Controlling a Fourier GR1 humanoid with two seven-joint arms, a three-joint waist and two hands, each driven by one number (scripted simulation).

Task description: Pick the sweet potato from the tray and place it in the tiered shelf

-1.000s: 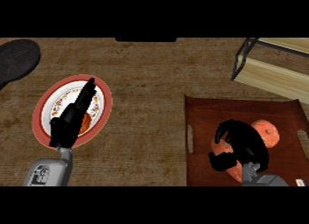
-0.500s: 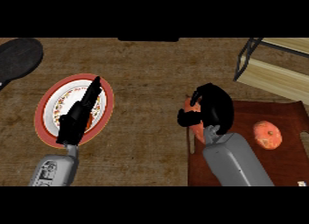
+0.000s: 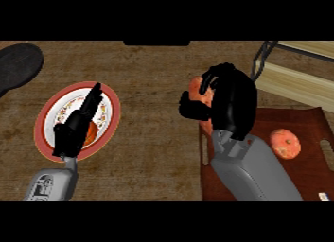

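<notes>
The right hand [image 3: 222, 97] was curled round a sweet potato [image 3: 199, 92], and only a bit of orange showed between the black fingers and thumb. The hand and its catch were just past the far edge of the tray [image 3: 316, 118], over the brown counter [image 3: 155, 123]. The grey arm behind the hand lay across the near part of the tray.

A second orange vegetable [image 3: 286, 143] lay on the tray, near the right hand's wrist and apart from it. The tray was dark red, with a slot handle at its right end.

The tiered shelf [image 3: 298, 78] stood beyond the tray, at the far right corner. It had pale wood boards in a dark frame. The hand with the sweet potato was just beside its left post, not inside it.

Well to the left of the tray, the left hand [image 3: 75, 127] lay with straight fingers over a round plate [image 3: 47, 111] with a red rim. A black pan [image 3: 14, 64] sat beyond the plate, at the far left.
</notes>
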